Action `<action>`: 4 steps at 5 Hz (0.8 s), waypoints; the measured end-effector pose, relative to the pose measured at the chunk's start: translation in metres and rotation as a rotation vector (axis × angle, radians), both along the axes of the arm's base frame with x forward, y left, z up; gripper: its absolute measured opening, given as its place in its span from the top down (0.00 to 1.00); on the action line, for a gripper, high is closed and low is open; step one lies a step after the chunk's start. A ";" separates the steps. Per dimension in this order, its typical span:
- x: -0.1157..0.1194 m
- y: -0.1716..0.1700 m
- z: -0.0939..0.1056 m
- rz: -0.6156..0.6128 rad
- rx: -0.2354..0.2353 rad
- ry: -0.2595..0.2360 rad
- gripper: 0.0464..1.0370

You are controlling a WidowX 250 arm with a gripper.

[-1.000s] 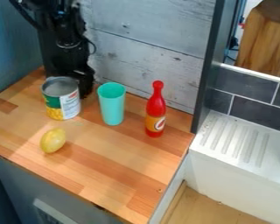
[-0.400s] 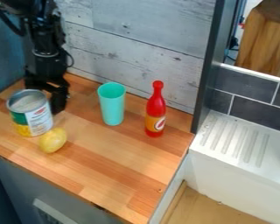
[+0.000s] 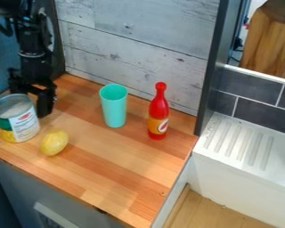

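Observation:
The black gripper (image 3: 33, 95) hangs low at the left of the counter, just behind and to the right of a metal can (image 3: 26, 125) with a green, white and yellow label. It is up against the can's back right side, and the can hides part of it. A yellow lemon (image 3: 54, 142) lies to the right of the can, nearer the front edge. Farther right stands an upright turquoise cup (image 3: 114, 109). To the right of the cup, a red bottle (image 3: 158, 111) with an orange label stands upright.
The wooden counter (image 3: 118, 167) ends at a front edge and at a right edge beside a white sink unit (image 3: 246, 171). A grey plank wall (image 3: 139, 49) rises behind the counter. A dark upright post (image 3: 211, 71) stands at its back right corner.
The gripper and the can have moved together to the left and toward the front, so the can now stands left of the lemon. Lemon, cup and bottle have stayed in place.

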State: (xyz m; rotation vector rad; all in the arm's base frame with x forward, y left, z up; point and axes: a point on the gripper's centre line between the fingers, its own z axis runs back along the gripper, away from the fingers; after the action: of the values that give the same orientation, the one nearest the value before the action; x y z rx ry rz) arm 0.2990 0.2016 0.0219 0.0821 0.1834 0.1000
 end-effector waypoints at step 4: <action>0.058 -0.043 0.084 -0.157 -0.146 -0.161 0.04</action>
State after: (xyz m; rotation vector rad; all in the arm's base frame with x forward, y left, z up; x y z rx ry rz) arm 0.3569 0.1583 0.1061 -0.0572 0.0226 -0.0631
